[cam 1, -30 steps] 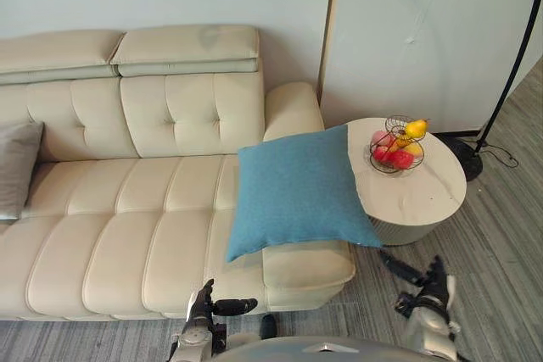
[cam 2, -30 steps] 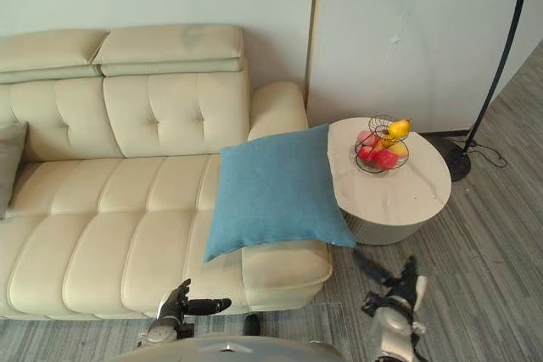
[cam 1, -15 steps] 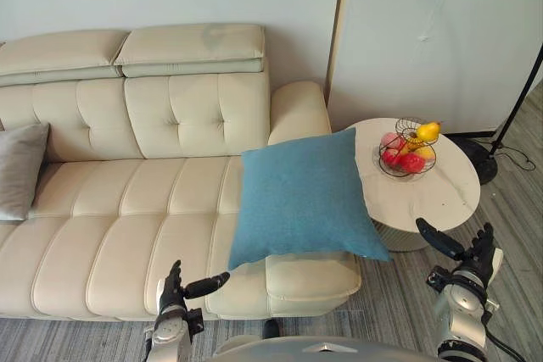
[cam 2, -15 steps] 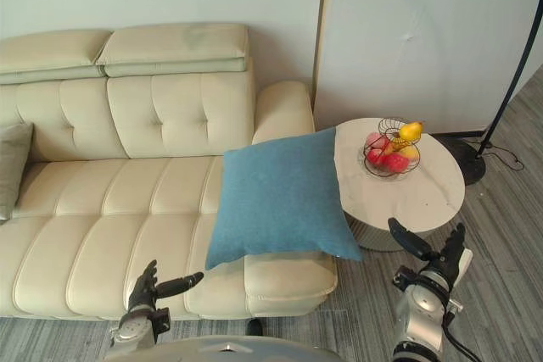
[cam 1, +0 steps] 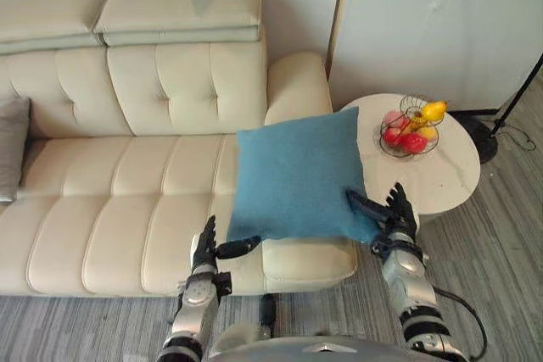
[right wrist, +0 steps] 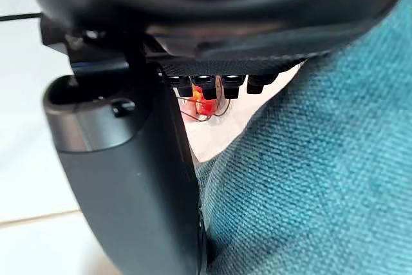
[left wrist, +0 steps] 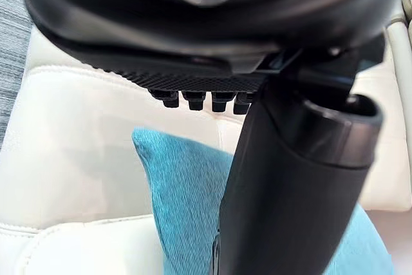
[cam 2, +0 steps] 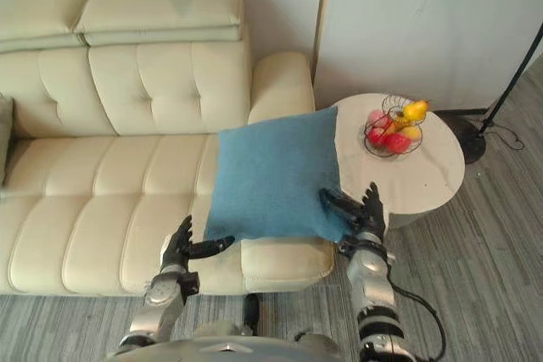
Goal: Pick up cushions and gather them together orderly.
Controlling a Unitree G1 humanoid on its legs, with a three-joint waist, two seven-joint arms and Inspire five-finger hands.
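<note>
- closest to me: left hand [cam 1: 206, 250] is up in front of the sofa's seat edge, fingers straight, thumb stuck out toward the near-left corner of the blue cushion [cam 1: 293, 174]; holding nothing; can't tell if the thumb actually touches
- right hand [cam 1: 394, 216] is spread wide too, thumb lying across the cushion's near-right corner; no real grip on it
- the cushion sits flat-ish on the right end of the cream sofa [cam 1: 127, 201], draped over the armrest, far corner out toward the side table [cam 1: 450, 180]
- my guess on handling: light, squashy, a bit floppy, woven cover so not slippery; I'd squeeze it between both palms at the two side edges rather than pinch a corner, or it'll sag
- fruit basket [cam 1: 411, 127] on that table is close to the cushion, so swing wide of it
- way over on the left end: a grey cushion [cam 1: 10, 154], probably where blue should go
</note>
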